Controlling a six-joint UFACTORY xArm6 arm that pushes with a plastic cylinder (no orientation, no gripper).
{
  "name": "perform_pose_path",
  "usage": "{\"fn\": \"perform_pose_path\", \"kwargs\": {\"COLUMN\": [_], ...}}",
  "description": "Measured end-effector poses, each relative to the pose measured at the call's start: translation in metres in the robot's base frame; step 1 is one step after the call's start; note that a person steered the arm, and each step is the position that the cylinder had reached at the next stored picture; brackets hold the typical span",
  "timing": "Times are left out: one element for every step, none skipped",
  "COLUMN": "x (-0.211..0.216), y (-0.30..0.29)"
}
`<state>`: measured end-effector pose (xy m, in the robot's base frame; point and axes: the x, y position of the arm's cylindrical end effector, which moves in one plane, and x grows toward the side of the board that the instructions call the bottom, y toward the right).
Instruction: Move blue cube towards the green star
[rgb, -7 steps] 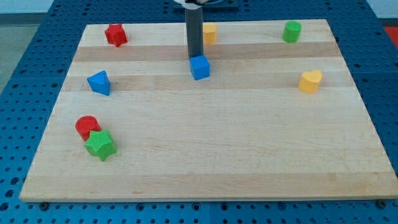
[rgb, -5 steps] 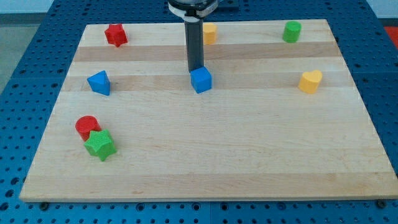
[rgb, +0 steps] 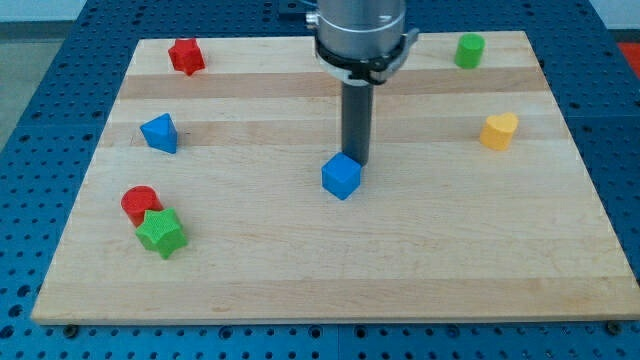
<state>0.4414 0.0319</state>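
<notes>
The blue cube (rgb: 341, 176) lies near the middle of the wooden board, turned corner-on. My tip (rgb: 356, 163) touches its upper right side, just toward the view's top and right of it. The green star (rgb: 161, 232) lies at the view's lower left, far to the left of the cube, touching a red cylinder (rgb: 140, 203) just above it.
A blue triangular block (rgb: 159, 132) lies at the left. A red star (rgb: 185, 55) is at the top left, a green cylinder (rgb: 469, 50) at the top right, a yellow heart-shaped block (rgb: 499, 130) at the right. The arm's body hides the top middle of the board (rgb: 320, 270).
My tip has moved toward the view's bottom and slightly right, pushing the blue cube down to the board's middle and turning it. The arm now hides the yellow block at the top.
</notes>
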Motion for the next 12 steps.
{"fn": "perform_pose_path", "kwargs": {"x": [0.024, 0.035, 0.035, 0.031, 0.029, 0.029, 0.029, 0.029, 0.029, 0.025, 0.025, 0.024], "y": [0.009, 0.008, 0.002, -0.005, -0.023, -0.051, -0.083, -0.114, -0.13, -0.14, -0.171, -0.203]}}
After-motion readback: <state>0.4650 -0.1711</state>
